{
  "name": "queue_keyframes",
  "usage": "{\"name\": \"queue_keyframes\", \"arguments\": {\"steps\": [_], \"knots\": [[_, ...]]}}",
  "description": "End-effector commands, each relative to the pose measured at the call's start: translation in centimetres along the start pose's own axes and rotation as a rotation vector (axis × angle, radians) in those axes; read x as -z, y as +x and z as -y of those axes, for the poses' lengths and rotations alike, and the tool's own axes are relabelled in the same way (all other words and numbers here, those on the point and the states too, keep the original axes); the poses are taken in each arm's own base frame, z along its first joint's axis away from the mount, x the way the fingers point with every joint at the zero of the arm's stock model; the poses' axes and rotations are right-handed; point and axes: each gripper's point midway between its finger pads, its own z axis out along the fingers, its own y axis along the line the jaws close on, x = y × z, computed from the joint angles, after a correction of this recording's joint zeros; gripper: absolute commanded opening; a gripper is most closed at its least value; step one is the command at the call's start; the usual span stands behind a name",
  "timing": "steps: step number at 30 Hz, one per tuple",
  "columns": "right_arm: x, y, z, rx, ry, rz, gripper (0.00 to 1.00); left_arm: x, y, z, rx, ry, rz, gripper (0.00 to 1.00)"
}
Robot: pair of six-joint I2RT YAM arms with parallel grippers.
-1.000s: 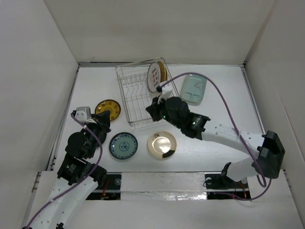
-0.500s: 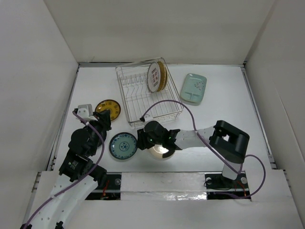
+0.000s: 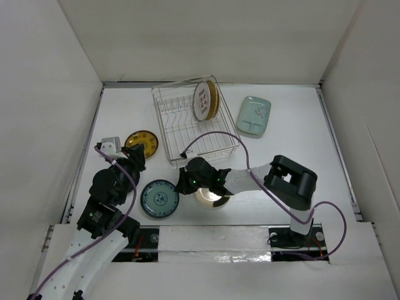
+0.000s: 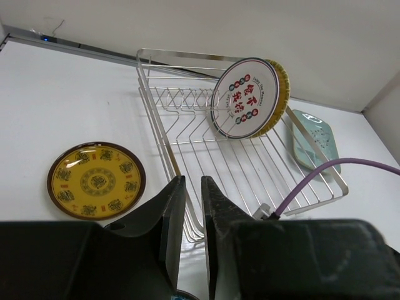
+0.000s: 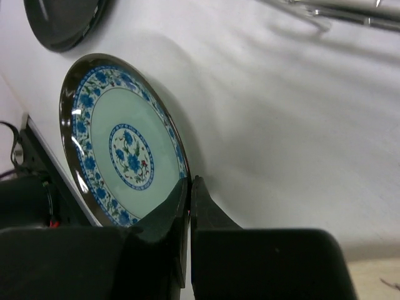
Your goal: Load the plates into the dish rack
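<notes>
Teal-patterned plate (image 5: 125,150), rim pinched at the right jaws' tips

The right gripper (image 3: 182,184) sits at the teal plate (image 3: 159,198) (at its rim).

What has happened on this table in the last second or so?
The right claw swung from the silver wire dish rack down to the teal-patterned round plate, closed on its rim and nudged it toward the near edge. The left arm and the two racked plates stayed put.
</notes>
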Motion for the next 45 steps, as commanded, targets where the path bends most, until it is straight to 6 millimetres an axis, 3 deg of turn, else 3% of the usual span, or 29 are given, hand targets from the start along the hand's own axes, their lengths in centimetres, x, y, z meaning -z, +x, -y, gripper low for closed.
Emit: {"name": "queue_keyframes", "arguments": {"steps": [1, 3, 6, 7, 9, 10, 11, 12, 14, 15, 16, 17, 18, 19, 20, 21, 22, 23, 24, 27, 29, 34, 40, 45], "knots": [[2.7, -1.4, -1.8, 0.041, -0.064, 0.017, 0.00, 0.5, -1.9, 0.5, 0.006, 0.021, 0.057, 0.14], [4.4, -2.9, -2.3, 0.094, -0.073, 0.042, 0.00, 0.6, -2.1, 0.5, 0.008, 0.027, 0.066, 0.14], [8.7, -8.7, -3.5, 0.161, -0.023, 0.197, 0.00, 0.8, -2.4, 0.6, 0.013, 0.035, 0.080, 0.15], [10.0, -11.2, -1.9, 0.158, 0.063, 0.267, 0.00, 0.9, -2.5, 0.7, 0.014, 0.039, 0.083, 0.15], [13.5, -17.7, -2.5, 0.173, 0.119, 0.420, 0.00, 0.9, -2.5, 1.1, 0.015, 0.062, 0.079, 0.15], [15.1, -20.7, 0.1, 0.158, 0.228, 0.485, 0.00, 0.9, -2.4, 1.2, 0.015, 0.068, 0.078, 0.15], [16.3, -24.1, -0.3, 0.180, 0.260, 0.544, 0.00, 0.9, -2.3, 1.5, 0.013, 0.083, 0.070, 0.15], [16.8, -26.0, 0.3, 0.191, 0.305, 0.569, 0.00, 0.9, -2.2, 1.5, 0.012, 0.085, 0.066, 0.15], [18.6, -29.4, 3.7, 0.238, 0.528, 0.621, 0.00, 1.0, -2.3, 1.7, 0.016, 0.097, 0.067, 0.15], [17.4, -30.1, 5.5, 0.255, 0.614, 0.597, 0.00, 1.1, -2.3, 1.8, 0.018, 0.102, 0.070, 0.15], [19.6, -33.2, 4.8, 0.251, 0.695, 0.675, 0.00, 1.3, -2.5, 1.9, 0.020, 0.109, 0.077, 0.15], [20.3, -34.5, 5.9, 0.279, 0.776, 0.690, 0.00, 1.3, -2.5, 2.0, 0.021, 0.117, 0.079, 0.15], [19.1, -35.1, 7.5, 0.289, 0.846, 0.674, 0.00, 1.4, -2.7, 2.1, 0.023, 0.122, 0.085, 0.16], [20.8, -37.4, 6.6, 0.274, 0.891, 0.731, 0.00, 1.4, -2.7, 2.2, 0.024, 0.129, 0.086, 0.16], [21.2, -38.3, 7.4, 0.284, 0.948, 0.734, 0.00, 1.4, -2.6, 2.3, 0.023, 0.134, 0.083, 0.16], [21.1, -39.0, 7.6, 0.289, 0.983, 0.738, 0.00, 1.4, -2.6, 2.4, 0.025, 0.140, 0.083, 0.16], [19.2, -38.6, 9.1, 0.307, 1.044, 0.693, 0.00, 1.4, -2.6, 2.5, 0.026, 0.143, 0.080, 0.16], [19.9, -40.3, 8.0, 0.308, 1.038, 0.736, 0.00, 1.4, -2.5, 2.6, 0.023, 0.151, 0.076, 0.16], [19.6, -40.8, 8.4, 0.303, 1.045, 0.742, 0.00, 1.4, -2.4, 2.7, 0.024, 0.155, 0.073, 0.16], [17.8, -41.2, 9.5, 0.341, 1.111, 0.703, 0.00, 1.5, -2.5, 2.8, 0.025, 0.162, 0.076, 0.17], [16.4, -40.3, 11.1, 0.360, 1.172, 0.652, 0.00, 1.6, -2.7, 2.7, 0.027, 0.160, 0.084, 0.17], [14.5, -39.2, 12.6, 0.351, 1.201, 0.626, 0.00, 1.5, -2.5, 2.9, 0.025, 0.169, 0.077, 0.17], [12.4, -38.2, 12.9, 0.365, 1.168, 0.596, 0.00, 1.4, -2.3, 2.9, 0.024, 0.169, 0.071, 0.17], [7.6, -34.9, 13.2, 0.389, 1.092, 0.518, 0.00, 1.3, -2.3, 2.8, 0.023, 0.163, 0.071, 0.17]]}}
